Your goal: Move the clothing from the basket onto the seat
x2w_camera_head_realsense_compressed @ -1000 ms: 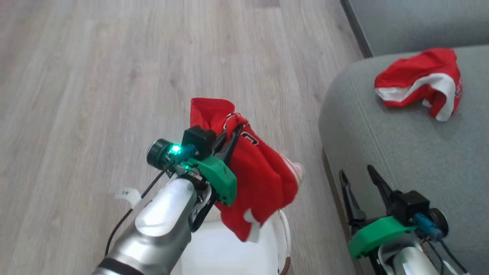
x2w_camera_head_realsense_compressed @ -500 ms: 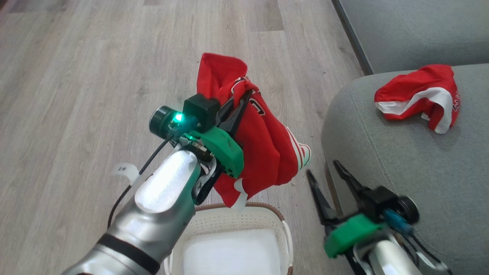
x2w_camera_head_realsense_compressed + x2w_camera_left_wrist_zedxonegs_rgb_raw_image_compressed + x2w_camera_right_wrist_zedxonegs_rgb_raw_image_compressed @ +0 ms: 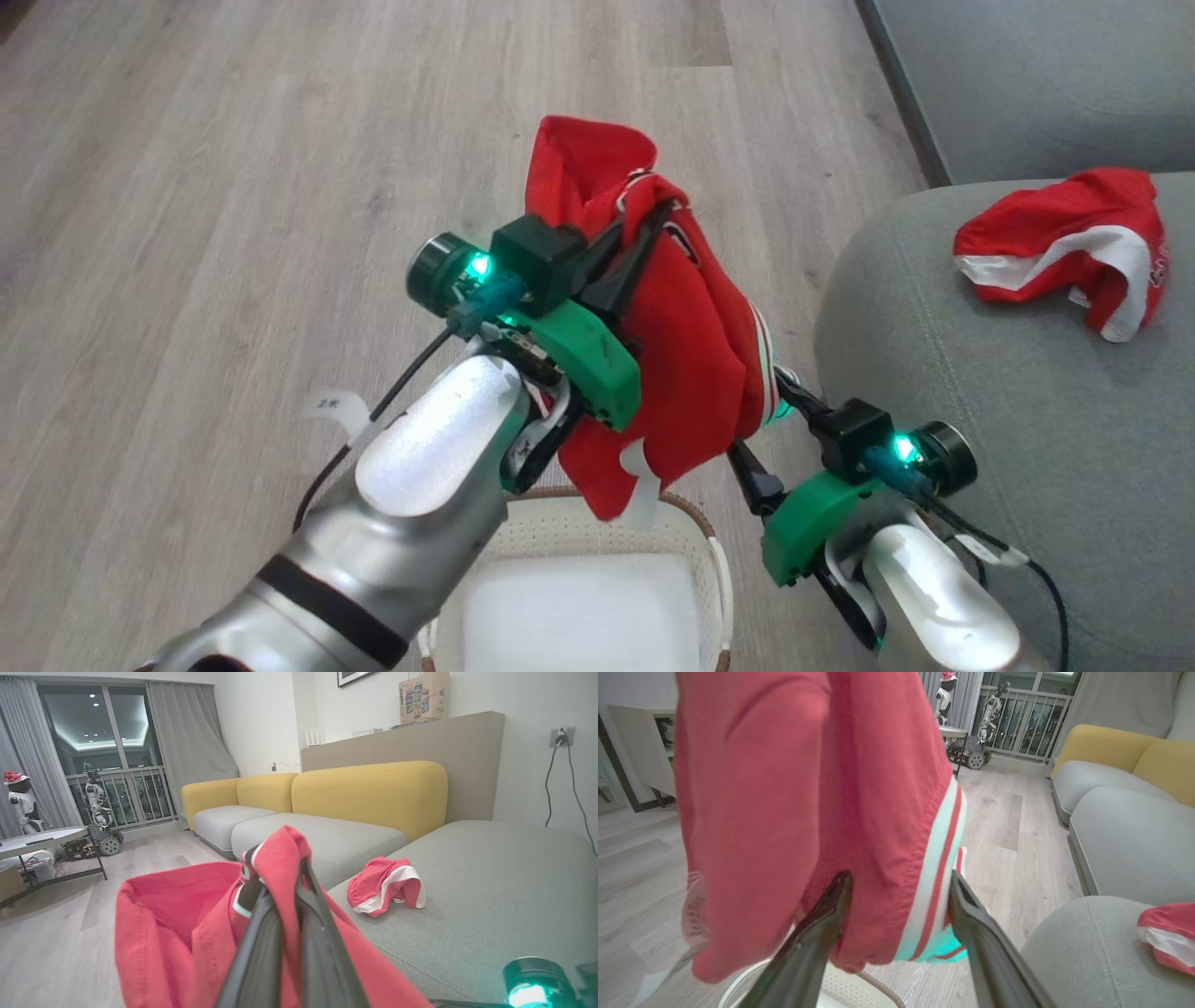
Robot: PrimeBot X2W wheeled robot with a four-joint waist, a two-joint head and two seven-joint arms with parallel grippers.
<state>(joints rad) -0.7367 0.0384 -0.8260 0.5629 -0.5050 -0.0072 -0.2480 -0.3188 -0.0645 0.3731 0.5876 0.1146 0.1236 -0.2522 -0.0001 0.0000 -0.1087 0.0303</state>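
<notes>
- Left hand (image 3: 653,224) clamped on a bunched fold of the red jersey (image 3: 691,373); jersey hangs free in the air, above the basket (image 3: 695,527), clear of the rim.
- Jersey's long axis runs down from the left hand; striped hem is the low end on the seat side.
- Right hand (image 3: 899,877) fingers apart, one on each side of that striped hem in the right wrist view; not clamped on it, and contact cannot be told.
- Seat (image 3: 980,373) lies to the robot's right of the jersey, near it, with a strip of floor (image 3: 233,187) between the basket and the seat edge.
- Right hand is nearer the seat; left hand holds the load.
- Second garment (image 3: 1055,247) lies on the seat, well apart from the jersey.
- Left arm raised, forearm angled up and toward the seat; right arm lower, reaching in toward the hem.
- Likely next move: swing the jersey right, over the seat edge.
- Basket looks empty inside, as far as visible.
</notes>
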